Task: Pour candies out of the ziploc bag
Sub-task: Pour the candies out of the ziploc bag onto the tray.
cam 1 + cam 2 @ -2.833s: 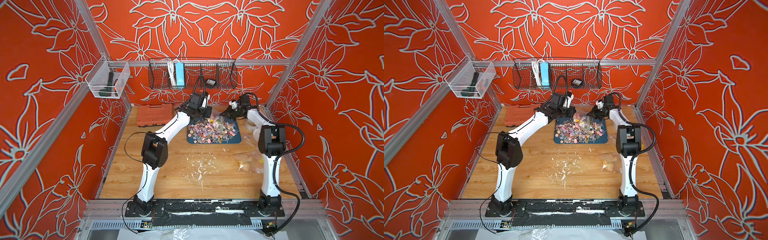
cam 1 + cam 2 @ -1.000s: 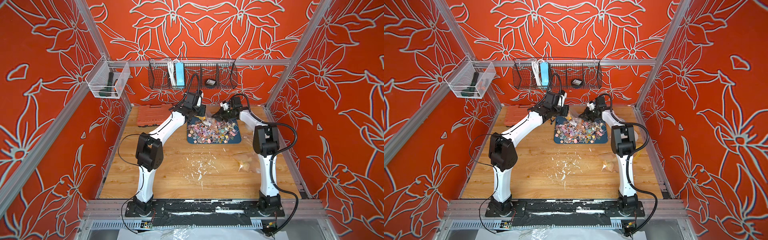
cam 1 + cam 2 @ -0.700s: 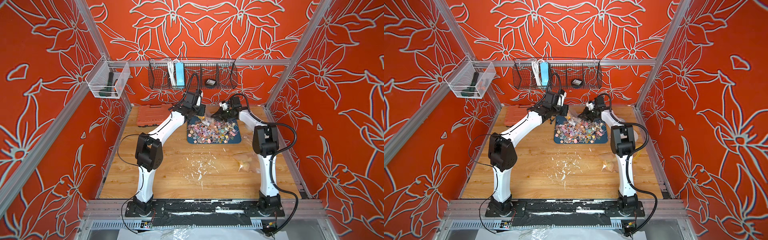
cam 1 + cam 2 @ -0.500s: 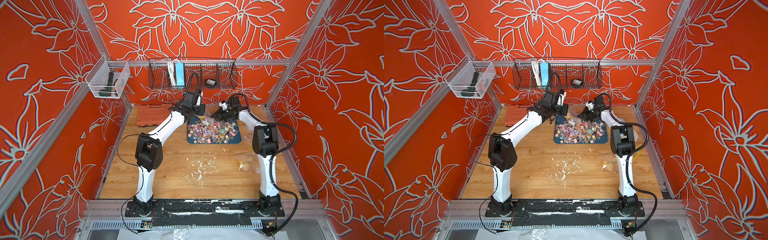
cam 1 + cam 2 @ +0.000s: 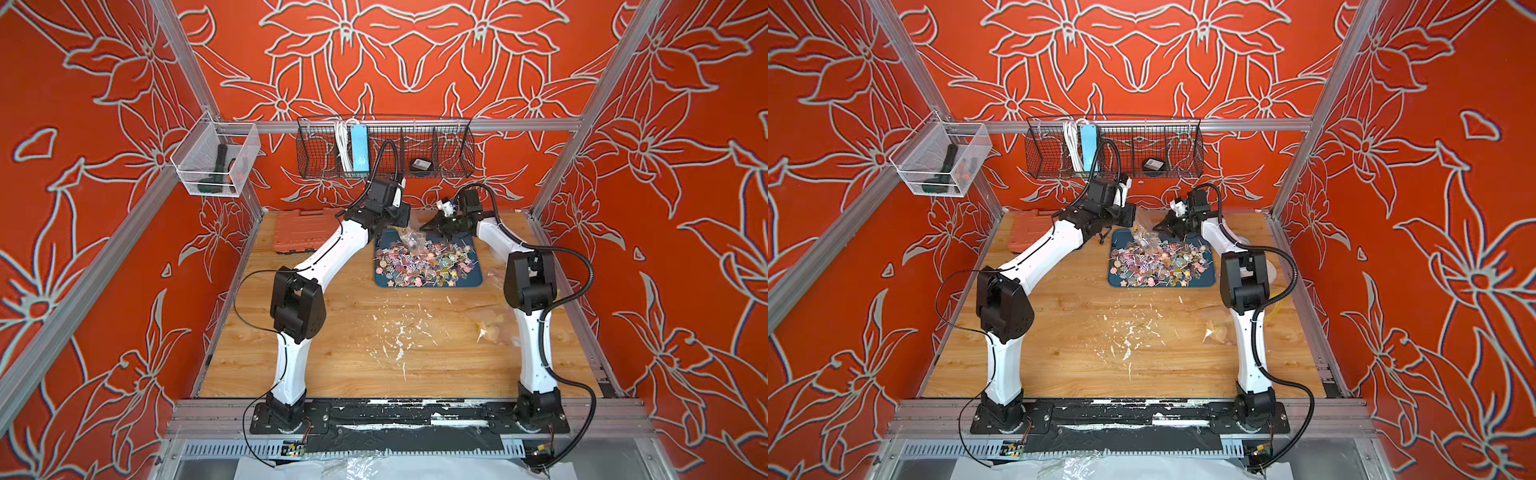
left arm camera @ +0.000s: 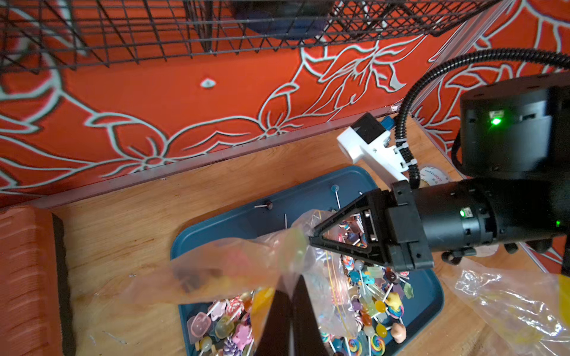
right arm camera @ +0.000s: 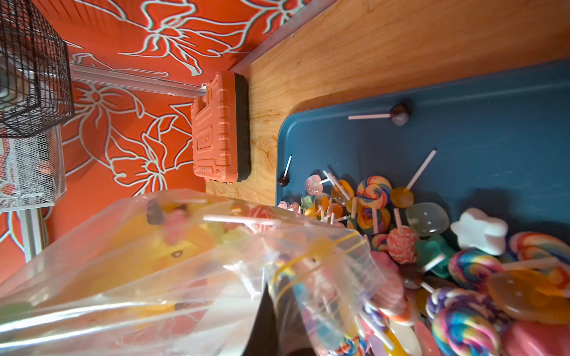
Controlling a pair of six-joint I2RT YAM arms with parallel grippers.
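A clear ziploc bag [image 5: 409,239] [image 5: 1142,237] hangs over the far end of the blue tray [image 5: 473,282] [image 5: 1115,282]. My left gripper [image 6: 291,277] is shut on one side of the bag's plastic [image 6: 234,271]. My right gripper [image 7: 271,289] is shut on the other side, by the yellow zip line of the bag [image 7: 172,271]. A few candies still show inside the bag. A heap of candies [image 5: 424,266] [image 5: 1158,266] [image 6: 370,296] [image 7: 462,277], small multicoloured lollipops on white sticks, lies in the tray.
An orange tool case [image 5: 297,230] [image 7: 216,135] lies left of the tray by the back wall. A black wire basket [image 5: 384,149] hangs just above the arms. Another crumpled clear bag [image 5: 492,324] [image 6: 509,308] lies at the right. White scraps [image 5: 399,332] dot the wood.
Since the oldest frames both grippers have carried the bag a little left and toward the back wall. Over the last half second nothing visibly moves.
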